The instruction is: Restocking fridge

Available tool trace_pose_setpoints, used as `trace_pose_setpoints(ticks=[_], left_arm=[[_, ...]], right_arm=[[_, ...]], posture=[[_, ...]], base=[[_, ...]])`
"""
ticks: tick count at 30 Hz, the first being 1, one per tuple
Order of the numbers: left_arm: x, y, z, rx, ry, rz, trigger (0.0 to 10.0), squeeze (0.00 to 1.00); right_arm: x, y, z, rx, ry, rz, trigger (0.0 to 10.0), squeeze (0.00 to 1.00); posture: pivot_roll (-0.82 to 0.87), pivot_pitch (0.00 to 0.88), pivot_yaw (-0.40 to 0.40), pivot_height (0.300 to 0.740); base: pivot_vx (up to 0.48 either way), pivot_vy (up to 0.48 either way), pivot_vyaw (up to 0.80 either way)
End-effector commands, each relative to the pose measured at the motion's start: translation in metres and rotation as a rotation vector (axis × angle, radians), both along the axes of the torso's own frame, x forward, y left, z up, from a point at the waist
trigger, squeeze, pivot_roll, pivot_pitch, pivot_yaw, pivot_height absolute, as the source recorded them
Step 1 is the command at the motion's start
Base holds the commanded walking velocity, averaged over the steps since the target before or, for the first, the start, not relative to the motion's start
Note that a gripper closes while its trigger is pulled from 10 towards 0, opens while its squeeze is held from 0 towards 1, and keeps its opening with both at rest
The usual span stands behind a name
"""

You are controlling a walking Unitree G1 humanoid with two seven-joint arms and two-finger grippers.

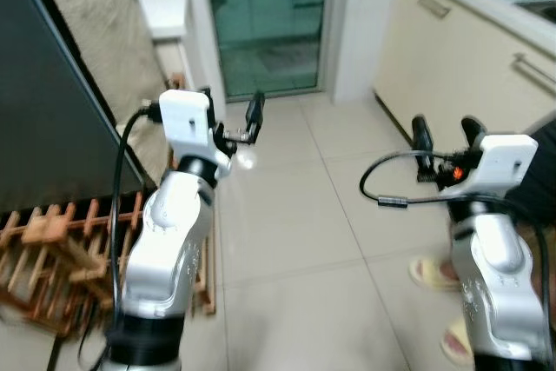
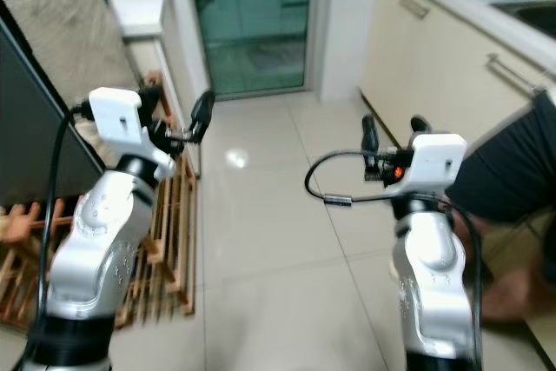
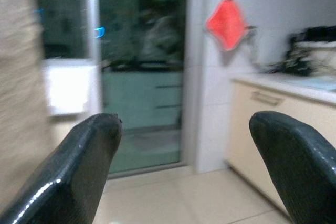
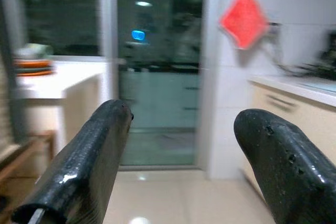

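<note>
I take the glass door (image 1: 268,23) at the far end of the kitchen as my landmark. The largest thing near it is the dark slab (image 1: 43,102) rising on my left, short of the door; it may be the fridge side or its door, but the picture is soft and I cannot be sure. Right of the door runs a line of cream cabinets (image 1: 460,67) under a pale counter. Low on the left, nearer me than the door, stands a wooden rack (image 1: 61,249) on the tiled floor (image 1: 295,241). A person's legs and sandalled feet (image 1: 432,274) stand on the tiles below the cabinets, right beside my right arm.

Both arms are raised and point toward the door. The left gripper (image 1: 230,119) has its fingers spread wide with nothing between them; the right gripper (image 1: 446,134) is likewise spread wide and empty. On the wall right of the door a red cloth (image 3: 227,20) hangs.

I see no stock to load yet, so where it sits I cannot say. I judge that fridge goods may be heavy, slick or fragile, so I would take each by its middle, with a firm squeeze, once one is found.
</note>
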State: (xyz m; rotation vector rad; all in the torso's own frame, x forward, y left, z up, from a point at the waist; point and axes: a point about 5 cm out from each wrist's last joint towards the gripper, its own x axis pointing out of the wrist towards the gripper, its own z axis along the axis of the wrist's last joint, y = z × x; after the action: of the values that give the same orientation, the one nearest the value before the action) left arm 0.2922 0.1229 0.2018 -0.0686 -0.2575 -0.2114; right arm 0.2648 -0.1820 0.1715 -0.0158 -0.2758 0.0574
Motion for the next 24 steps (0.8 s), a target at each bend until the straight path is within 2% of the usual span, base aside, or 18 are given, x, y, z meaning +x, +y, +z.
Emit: trace_pose_setpoints(ticks=[1, 3, 6, 10, 12, 15, 16, 17, 19, 20, 23, 24], left_arm=[[0.002, 0.007, -0.006, 0.002, 0.044, 0.039, 10.0, 0.0], [0.003, 0.007, -0.006, -0.007, 0.048, 0.042, 10.0, 0.0], [0.01, 0.007, -0.007, 0.028, 0.057, 0.075, 10.0, 0.0], [0.01, 0.011, -0.006, 0.034, 0.045, 0.076, 10.0, 0.0], [-0.001, 0.019, -0.006, -0.02, 0.02, 0.044, 10.0, 0.0], [-0.022, 0.038, -0.018, 0.059, 0.012, 0.072, 10.0, 0.0], [-0.032, 0.046, -0.023, 0.038, 0.035, 0.099, 10.0, 0.0], [-0.032, 0.046, -0.023, 0.038, 0.035, 0.099, 10.0, 0.0], [-0.047, 0.054, -0.028, 0.001, 0.058, 0.127, 10.0, 0.0], [-0.053, 0.056, -0.03, 0.011, 0.068, 0.144, 10.0, 0.0], [-0.056, 0.057, -0.029, -0.001, 0.061, 0.175, 10.0, 0.0], [-0.052, 0.052, -0.024, 0.001, 0.042, 0.174, 10.0, 0.0]], right_arm=[[-0.003, 0.006, -0.006, 0.005, 0.028, 0.017, 10.0, 0.0], [-0.003, 0.006, -0.007, 0.006, 0.03, 0.018, 10.0, 0.0], [-0.002, 0.008, -0.006, 0.006, 0.027, 0.021, 10.0, 0.0], [-0.001, 0.006, -0.005, -0.003, 0.025, 0.016, 10.0, 0.0], [-0.008, 0.001, -0.005, 0.02, 0.012, -0.009, 10.0, 0.0], [-0.024, -0.006, -0.011, 0.008, 0.02, -0.035, 10.0, 0.0], [-0.034, -0.009, -0.014, -0.016, 0.023, -0.04, 10.0, 0.0], [-0.034, -0.009, -0.014, -0.016, 0.023, -0.04, 10.0, 0.0], [-0.049, -0.013, -0.017, -0.054, 0.026, -0.046, 10.0, 0.0], [-0.057, -0.016, -0.019, -0.074, 0.032, -0.052, 10.0, 0.0], [-0.064, -0.022, -0.022, -0.085, 0.054, -0.071, 10.0, 0.0], [-0.061, -0.024, -0.024, -0.079, 0.066, -0.081, 10.0, 0.0]], posture=[[-0.13, 0.0, 0.025, 0.74], [-0.13, 0.0, 0.025, 0.74], [-0.13, 0.0, 0.025, 0.74], [-0.14, 0.0, 0.037, 0.74], [-0.14, 0.0, 0.036, 0.74], [-0.13, 0.0, 0.032, 0.74], [-0.13, 0.0, 0.028, 0.74], [-0.13, 0.0, 0.028, 0.74], [-0.13, 0.0, 0.025, 0.74], [-0.13, 0.0, 0.014, 0.74], [-0.12, 0.0, 0.002, 0.74], [-0.11, 0.0, -0.008, 0.74]], base=[[0.0, 0.0, 0.0], [0.0, 0.0, 0.0], [0.0, 0.0, 0.0], [0.0, 0.0, 0.78], [0.0, 0.0, 0.78], [0.0, 0.0, 0.78], [0.0, 0.0, 0.78], [0.0, 0.0, 0.78], [0.0, 0.0, 0.78], [0.0, 0.0, 0.78], [0.0, 0.0, 0.71], [0.0, 0.0, 0.0]])
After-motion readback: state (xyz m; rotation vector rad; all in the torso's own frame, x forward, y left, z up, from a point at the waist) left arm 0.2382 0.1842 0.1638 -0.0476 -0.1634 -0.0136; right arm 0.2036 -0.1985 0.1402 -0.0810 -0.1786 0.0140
